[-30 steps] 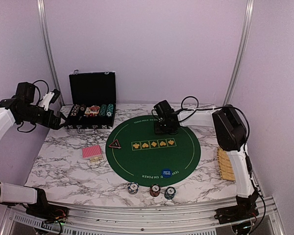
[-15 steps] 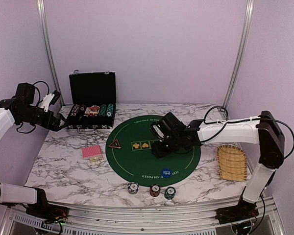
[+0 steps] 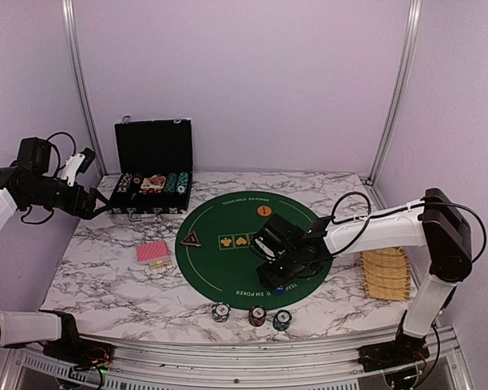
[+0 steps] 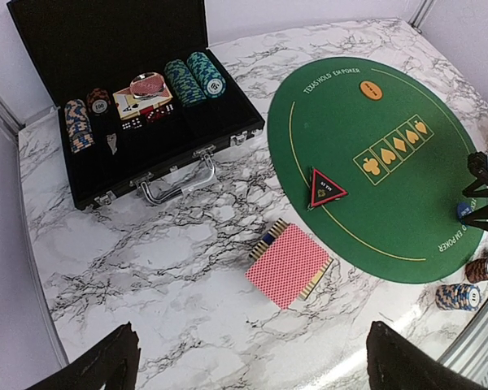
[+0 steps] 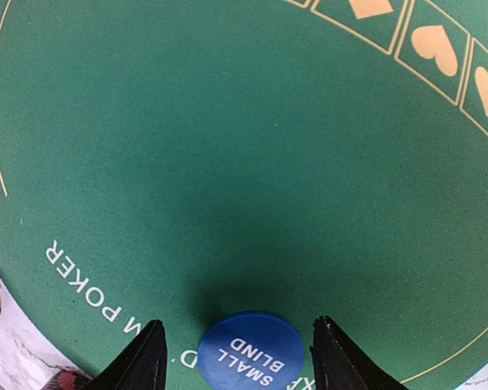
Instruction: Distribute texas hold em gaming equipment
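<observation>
My right gripper (image 3: pixel 274 275) is low over the near edge of the round green mat (image 3: pixel 220 268). In the right wrist view it (image 5: pixel 242 357) is open, with a finger on either side of the blue "SMALL BLIND" button (image 5: pixel 252 354), not touching it. The orange button (image 3: pixel 263 210) lies on the far side of the mat and the black triangular button (image 3: pixel 190 239) on its left edge. Red-backed cards (image 3: pixel 153 252) lie on the marble left of the mat. Three chip stacks (image 3: pixel 257 314) stand in front of it. My left gripper (image 3: pixel 93 203) is open and empty, high at the far left.
The open black case (image 3: pixel 153 146) with chip rows stands at the back left. The woven yellow tray (image 3: pixel 385 272) lies at the right, beside the right arm. In the left wrist view the cards (image 4: pixel 289 265) and case handle (image 4: pixel 179 180) lie below the gripper.
My right gripper has swept from the mat's far side to its near edge and now straddles the blue button. The orange button shows where the gripper was. My left gripper drew slightly left.
</observation>
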Action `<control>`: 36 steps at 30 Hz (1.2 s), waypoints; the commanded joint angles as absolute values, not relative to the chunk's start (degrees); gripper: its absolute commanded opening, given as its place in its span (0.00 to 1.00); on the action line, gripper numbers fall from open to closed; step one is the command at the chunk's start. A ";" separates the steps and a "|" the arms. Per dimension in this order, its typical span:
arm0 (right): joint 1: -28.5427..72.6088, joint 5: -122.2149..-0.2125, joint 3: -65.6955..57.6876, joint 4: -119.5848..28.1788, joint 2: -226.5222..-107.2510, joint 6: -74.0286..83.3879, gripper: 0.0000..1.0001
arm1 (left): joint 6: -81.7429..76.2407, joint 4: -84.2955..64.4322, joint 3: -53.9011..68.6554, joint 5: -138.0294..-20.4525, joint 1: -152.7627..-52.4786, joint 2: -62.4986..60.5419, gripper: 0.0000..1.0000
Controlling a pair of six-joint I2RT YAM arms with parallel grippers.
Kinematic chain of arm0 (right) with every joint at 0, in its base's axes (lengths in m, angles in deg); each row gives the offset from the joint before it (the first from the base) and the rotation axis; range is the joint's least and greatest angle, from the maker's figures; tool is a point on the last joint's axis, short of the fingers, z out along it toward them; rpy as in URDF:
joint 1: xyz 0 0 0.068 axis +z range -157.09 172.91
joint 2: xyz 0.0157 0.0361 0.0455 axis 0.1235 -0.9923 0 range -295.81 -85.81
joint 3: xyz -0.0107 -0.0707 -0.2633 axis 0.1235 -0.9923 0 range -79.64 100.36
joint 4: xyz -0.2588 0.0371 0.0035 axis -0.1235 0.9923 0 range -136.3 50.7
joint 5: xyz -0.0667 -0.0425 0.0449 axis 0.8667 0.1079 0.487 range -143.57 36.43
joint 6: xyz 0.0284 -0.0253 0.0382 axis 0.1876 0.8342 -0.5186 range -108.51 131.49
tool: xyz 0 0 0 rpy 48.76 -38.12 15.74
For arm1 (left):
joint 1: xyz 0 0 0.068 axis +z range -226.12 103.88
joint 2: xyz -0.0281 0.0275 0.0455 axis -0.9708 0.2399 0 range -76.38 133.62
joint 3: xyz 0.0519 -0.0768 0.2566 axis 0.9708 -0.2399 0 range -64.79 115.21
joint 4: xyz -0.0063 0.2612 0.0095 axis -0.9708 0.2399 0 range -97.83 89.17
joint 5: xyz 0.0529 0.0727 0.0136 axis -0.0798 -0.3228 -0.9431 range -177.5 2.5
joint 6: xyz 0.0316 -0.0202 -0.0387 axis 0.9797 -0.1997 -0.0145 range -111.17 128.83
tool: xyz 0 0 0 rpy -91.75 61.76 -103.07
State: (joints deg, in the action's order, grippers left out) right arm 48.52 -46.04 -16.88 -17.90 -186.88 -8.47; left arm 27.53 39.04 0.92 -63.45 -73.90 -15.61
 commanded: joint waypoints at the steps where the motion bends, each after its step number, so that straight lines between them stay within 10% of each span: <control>1: 50.67 -46.07 -15.35 -17.56 -188.42 -8.81 0.60 | 28.89 41.12 0.13 -61.80 -73.66 -15.44 0.99; 36: 50.94 -36.83 -18.72 -10.94 -185.35 -10.22 0.53 | 31.72 42.18 -0.12 -57.41 -73.92 -12.03 0.99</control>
